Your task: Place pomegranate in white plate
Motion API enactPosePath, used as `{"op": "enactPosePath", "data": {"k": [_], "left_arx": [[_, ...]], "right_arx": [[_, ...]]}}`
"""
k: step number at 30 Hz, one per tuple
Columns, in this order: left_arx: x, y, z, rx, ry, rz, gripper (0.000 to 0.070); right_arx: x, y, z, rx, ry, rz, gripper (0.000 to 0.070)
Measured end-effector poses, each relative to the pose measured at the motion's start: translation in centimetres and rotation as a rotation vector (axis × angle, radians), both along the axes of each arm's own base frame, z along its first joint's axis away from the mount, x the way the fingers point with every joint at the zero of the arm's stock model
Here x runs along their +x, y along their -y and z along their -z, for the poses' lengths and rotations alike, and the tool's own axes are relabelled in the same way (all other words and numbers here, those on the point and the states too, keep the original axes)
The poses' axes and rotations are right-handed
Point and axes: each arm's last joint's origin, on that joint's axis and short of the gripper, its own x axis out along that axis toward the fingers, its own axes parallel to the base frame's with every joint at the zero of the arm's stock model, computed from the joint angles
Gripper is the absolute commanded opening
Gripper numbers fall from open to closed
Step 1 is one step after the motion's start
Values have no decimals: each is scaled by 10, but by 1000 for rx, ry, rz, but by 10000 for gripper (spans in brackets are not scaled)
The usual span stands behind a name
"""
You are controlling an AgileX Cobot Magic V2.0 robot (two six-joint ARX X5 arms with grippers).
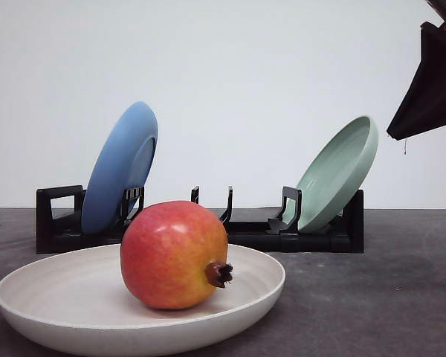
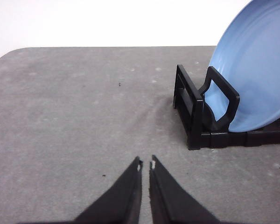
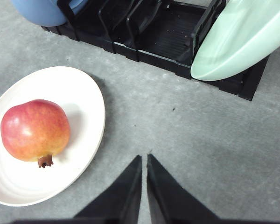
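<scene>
A round red-orange pomegranate (image 1: 174, 254) sits in a wide shallow white plate (image 1: 67, 316); both black grippers, left (image 2: 145, 164) and right (image 3: 144, 158), hang empty, fingers together.

Your front camera sits low at table level, close behind the wide cream matte plate (image 1: 74, 316), facing the black slotted rack (image 1: 59, 223). Your left wrist camera looks forward over grey tabletop (image 2: 74, 107) toward the rack's end. Your right wrist camera looks steeply down. All 3 views share the rack.
</scene>
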Motion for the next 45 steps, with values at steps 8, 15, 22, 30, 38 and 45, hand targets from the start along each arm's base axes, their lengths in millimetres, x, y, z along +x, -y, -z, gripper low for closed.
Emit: {"op": "enactPosePath", "data": {"k": [8, 15, 22, 30, 38, 45], "left_arx": [[0, 0, 0, 0, 0, 0, 6], [0, 0, 0, 0, 0, 0, 6], [0, 0, 0, 0, 0, 0, 6], [0, 0, 0, 0, 0, 0, 5], [0, 0, 0, 0, 0, 0, 5], [0, 0, 0, 0, 0, 0, 6]], "right_arx": [[-19, 18, 13, -150, 298, 147, 16], [-53, 47, 55, -118, 555, 344, 16], [-64, 61, 87, -132, 620, 468, 16], [-68, 67, 84, -134, 709, 575, 16], [-68, 68, 83, -133, 718, 580, 16], [-68, 68, 83, -133, 719, 581, 16]]}}
